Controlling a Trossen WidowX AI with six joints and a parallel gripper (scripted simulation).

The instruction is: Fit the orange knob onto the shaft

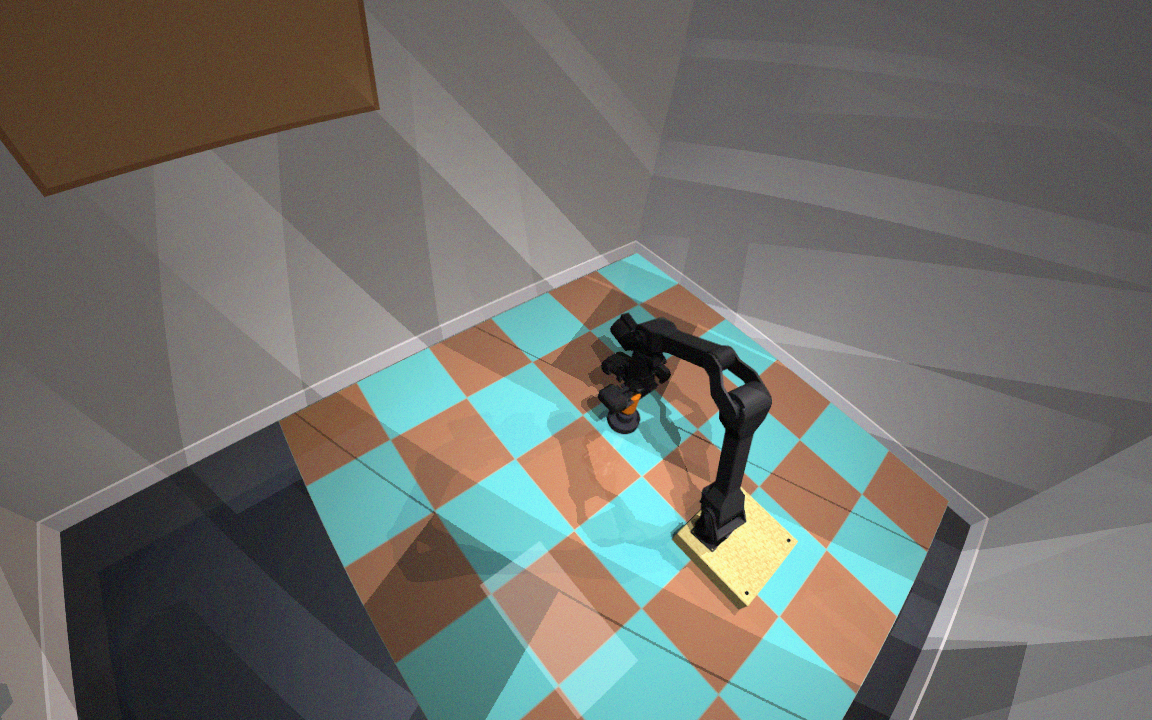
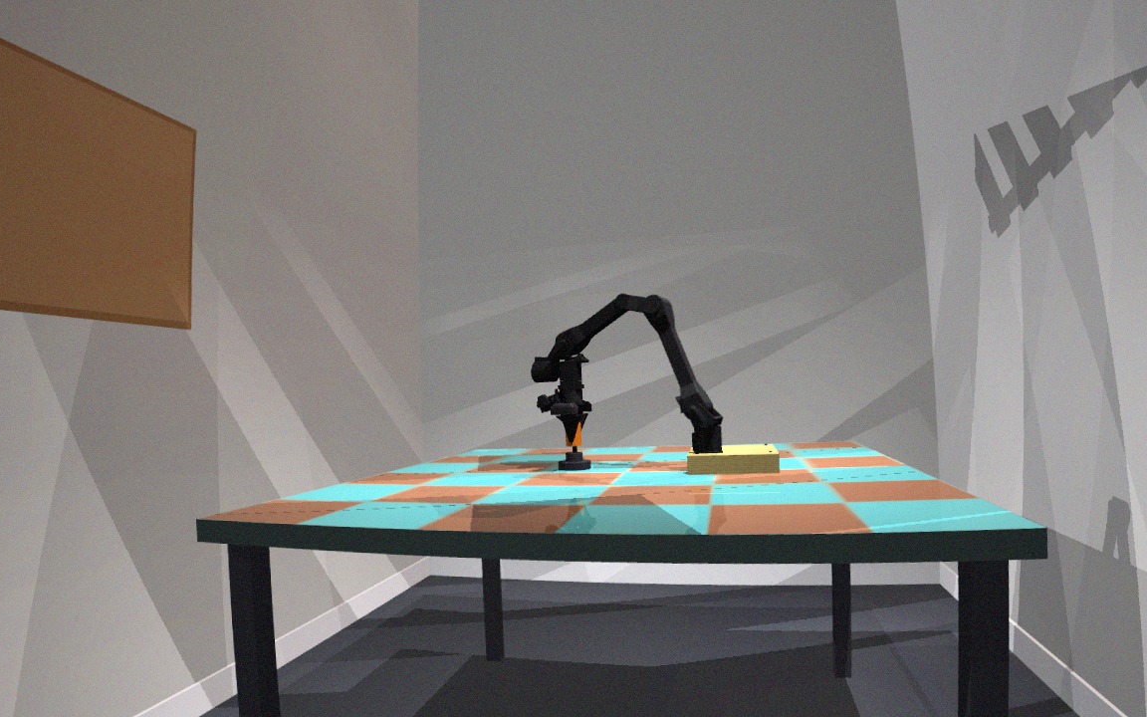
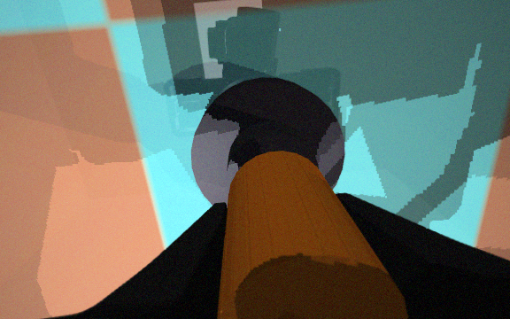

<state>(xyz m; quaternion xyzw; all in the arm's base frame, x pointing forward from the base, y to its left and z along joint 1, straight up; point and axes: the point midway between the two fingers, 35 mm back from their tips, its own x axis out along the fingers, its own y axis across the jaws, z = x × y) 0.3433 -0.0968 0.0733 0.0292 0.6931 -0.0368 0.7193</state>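
Note:
The orange knob (image 1: 632, 406) (image 2: 576, 435) (image 3: 277, 213) is upright between the fingers of my gripper (image 1: 629, 402) (image 2: 573, 436) (image 3: 281, 208), which is shut on it. The dark round pedestal (image 1: 623, 427) (image 2: 573, 463) (image 3: 211, 152) stands directly below on the checkered table. In the exterior view the knob's lower end is at the top of the dark shaft (image 2: 573, 449), with a short dark length showing between knob and pedestal. I cannot tell whether the shaft's tip is touching the knob or inside its hole. In the wrist view the knob hides the shaft. The flat sides are not visible.
The arm's yellow base block (image 1: 746, 559) (image 2: 732, 462) sits on the checkered table (image 1: 473, 510) (image 2: 622, 546), to the right of the pedestal. A brown panel (image 1: 159, 80) (image 2: 61, 178) is at the upper left. Arm shadows cross the table around the pedestal.

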